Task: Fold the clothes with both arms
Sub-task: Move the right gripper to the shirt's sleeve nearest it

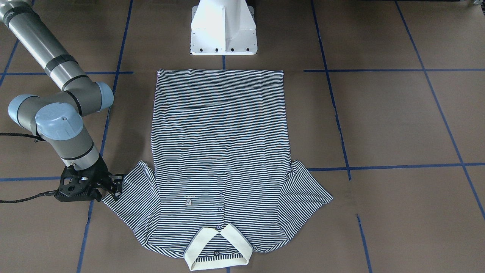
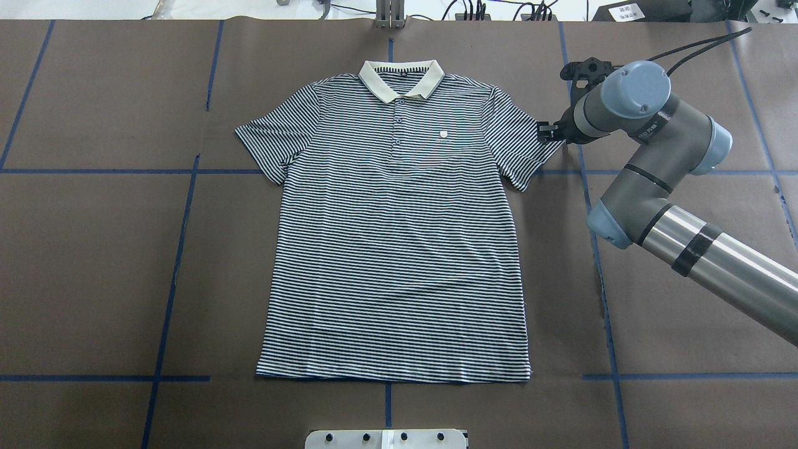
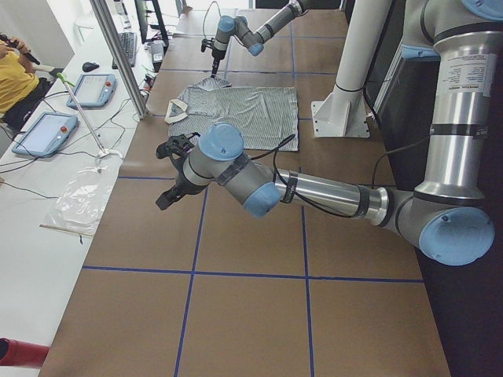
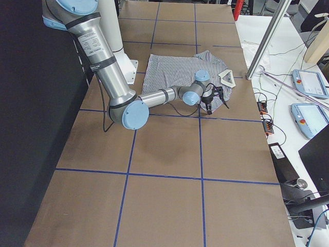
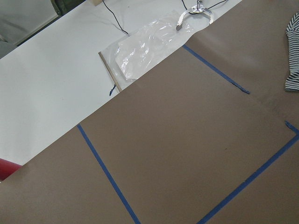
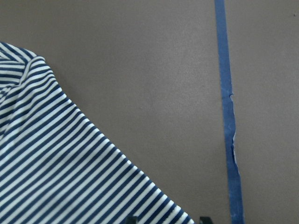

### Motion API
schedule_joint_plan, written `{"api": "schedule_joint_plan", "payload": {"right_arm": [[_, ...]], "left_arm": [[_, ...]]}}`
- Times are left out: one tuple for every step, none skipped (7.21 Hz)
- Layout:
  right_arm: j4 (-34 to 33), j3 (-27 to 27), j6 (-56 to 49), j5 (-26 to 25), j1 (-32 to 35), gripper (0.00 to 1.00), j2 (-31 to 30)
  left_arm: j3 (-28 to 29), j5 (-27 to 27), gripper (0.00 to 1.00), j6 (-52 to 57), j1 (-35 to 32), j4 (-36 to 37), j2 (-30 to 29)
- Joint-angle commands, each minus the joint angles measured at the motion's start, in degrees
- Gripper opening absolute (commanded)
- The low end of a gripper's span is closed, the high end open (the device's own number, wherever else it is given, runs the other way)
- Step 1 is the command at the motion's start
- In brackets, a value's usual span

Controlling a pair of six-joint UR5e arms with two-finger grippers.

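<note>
The shirt (image 2: 399,249) lies flat and face up in the middle of the brown surface (image 2: 93,249). Its cream collar (image 2: 401,78) points away from the robot. Both short sleeves are spread out to the sides.

The right claw (image 2: 548,132) is down low at the outer edge of the right sleeve (image 2: 520,143). In the right wrist view its two fingertips (image 6: 132,219) stand apart, so it is open and holds nothing. The striped edge of the sleeve runs in between them.

The left claw (image 3: 178,195) hangs over bare surface, well apart from the shirt. I cannot tell if it is open or closed.

The shirt looks thin, soft and light. It will bend and droop as soon as it is lifted, and it may slide a little on the smooth paper. It will not break. A pinch on only the top layer could leave the bottom layer behind.

Good places to take hold are the edges: the sleeve ends, the shoulders by the collar, and the corners of the bottom edge (image 2: 393,374). With one claw on each side, the fold should come out even.
</note>
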Motion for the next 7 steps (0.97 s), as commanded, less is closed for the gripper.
{"api": "schedule_joint_plan", "payload": {"right_arm": [[0.03,0.08,-0.06,-0.09,-0.07,0.50,-0.29],[0.03,0.08,0.03,-0.09,-0.16,0.48,-0.38],[-0.06,0.08,0.12,-0.09,-0.16,0.14,-0.29],[0.03,0.08,-0.14,-0.09,-0.33,0.00,-0.29],[-0.06,0.34,-0.67,0.00,-0.42,0.00,0.06],[-0.75,1.74,-0.50,0.00,-0.42,0.00,0.41],[-1.20,2.80,-0.24,0.00,-0.42,0.00,0.67]], "left_arm": [[0.04,0.00,1.00,-0.01,0.00,-0.19,0.16],[-0.05,0.00,1.00,0.17,0.00,-0.19,0.42],[-0.05,-0.09,1.00,0.26,-0.09,-0.19,0.51],[-0.05,-0.09,1.00,0.26,-0.09,-0.28,0.51],[-0.05,-0.09,1.00,0.34,-0.09,-0.28,0.51],[-0.05,-0.09,1.00,0.34,-0.09,-0.19,0.51],[-0.05,-0.09,1.00,0.34,-0.09,-0.19,0.51]]}}
